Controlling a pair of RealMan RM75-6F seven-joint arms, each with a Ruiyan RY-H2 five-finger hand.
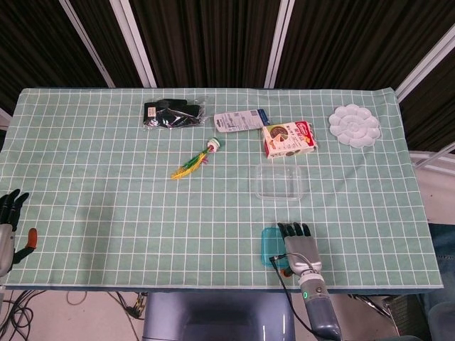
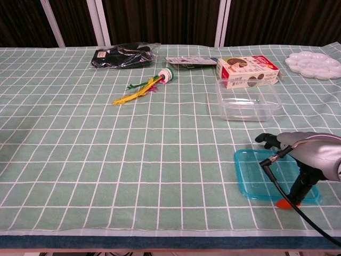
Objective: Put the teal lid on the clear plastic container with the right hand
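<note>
Dark curtains with pale uprights close off the top of both views, and below them the desk (image 1: pixel 85 213) lies under a mint-green checked cloth.

Nearest, at the lower right of the chest view, the right hand (image 2: pixel 311 154) hovers palm down over the teal lid (image 2: pixel 256 176), its dark fingers (image 2: pixel 266 140) reaching out over the lid's far edge. The orange-tipped thumb points down at the lid's near right corner, and whether it touches cannot be told. The fingers are spread and nothing is held. In the head view the same hand (image 1: pixel 298 246) covers the right part of the lid (image 1: pixel 269 245), low and right of centre.

The lid's long axis runs from left to right. Straight beyond it, further up the frame, stands the clear plastic container (image 2: pixel 248 100), its long axis across the frame; in the head view it (image 1: pixel 280 180) sits directly above the hand. So the carry looks to be a short run away from the robot, probably with little or no turn.

The left hand (image 1: pixel 8 220) hangs off the lower left corner with its fingers apart, empty and much the farther of the two.
</note>
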